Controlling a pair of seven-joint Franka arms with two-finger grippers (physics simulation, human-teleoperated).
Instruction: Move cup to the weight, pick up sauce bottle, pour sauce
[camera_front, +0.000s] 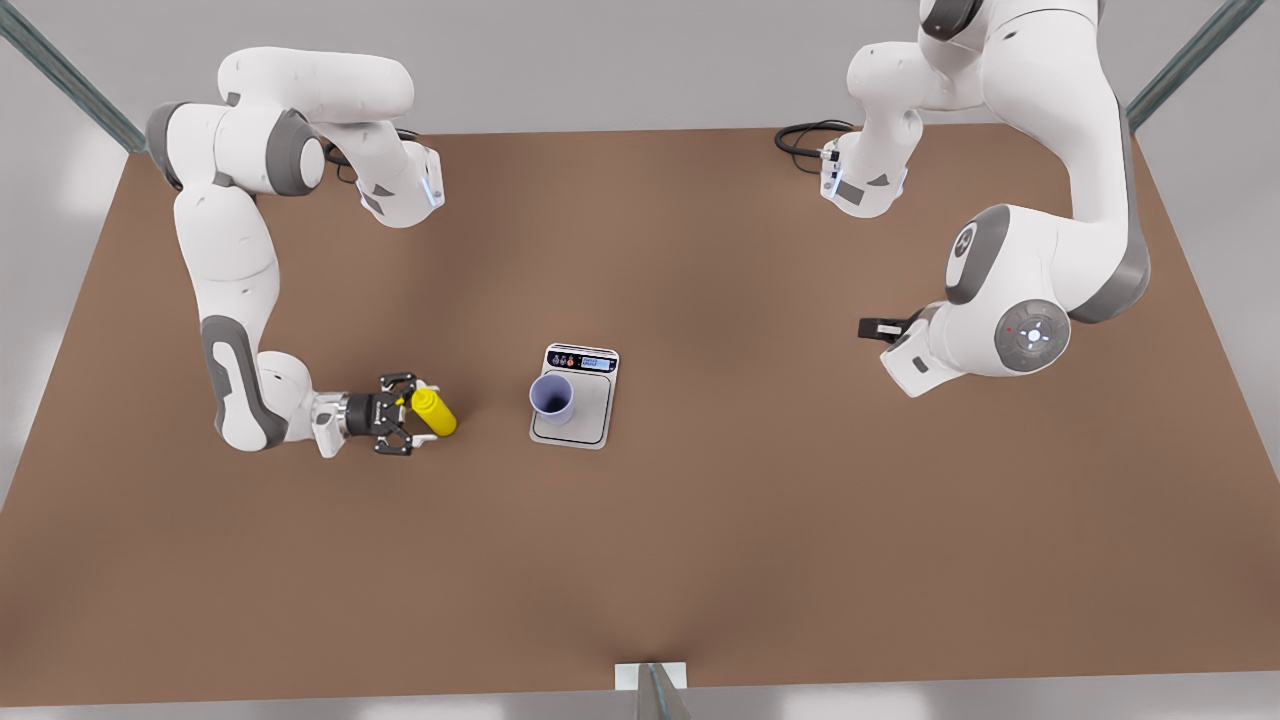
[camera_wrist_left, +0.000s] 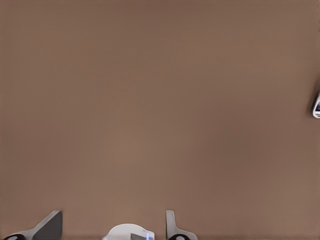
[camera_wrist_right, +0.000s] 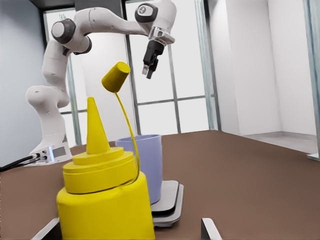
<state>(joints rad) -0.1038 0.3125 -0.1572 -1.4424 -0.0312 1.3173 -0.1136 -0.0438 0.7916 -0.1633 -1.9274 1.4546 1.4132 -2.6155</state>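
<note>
We see the right hand (camera_front: 408, 414) low over the desk (camera_front: 700, 560), reaching sideways toward the scale (camera_front: 580, 405). Its fingers sit either side of the bottle (camera_front: 436, 411) with gaps showing, so open around it, not clamped. The bottle stands upright on the desk, on the side of the scale toward the front view's left, clear of it.

In the right wrist view the bottle (camera_wrist_right: 102, 200) is cut off at the base; its nozzle is bare and the cap hangs off a thin tether. Only the two fingertips (camera_wrist_right: 210, 229) poke in at the edge. The cup (camera_wrist_right: 145, 165) stands behind it on the scale (camera_wrist_right: 167, 202), whose panel is hidden from there.

In the front view the cup (camera_front: 552, 398) sits upright on the scale's plate, toward the bottle side, below the black panel. The display is too small to read.

The left hand (camera_front: 880, 328) is raised well away from the scale toward the front view's right, mostly hidden behind its own wrist; just a dark stub shows. The right wrist view shows it (camera_wrist_right: 148, 70) far off, pointing down; its fingers are open, with a wide gap between them. The left wrist view looks down on bare desk, with a sliver of something pale (camera_wrist_left: 316, 106) at the edge, not identifiable. That arm waits.
</note>
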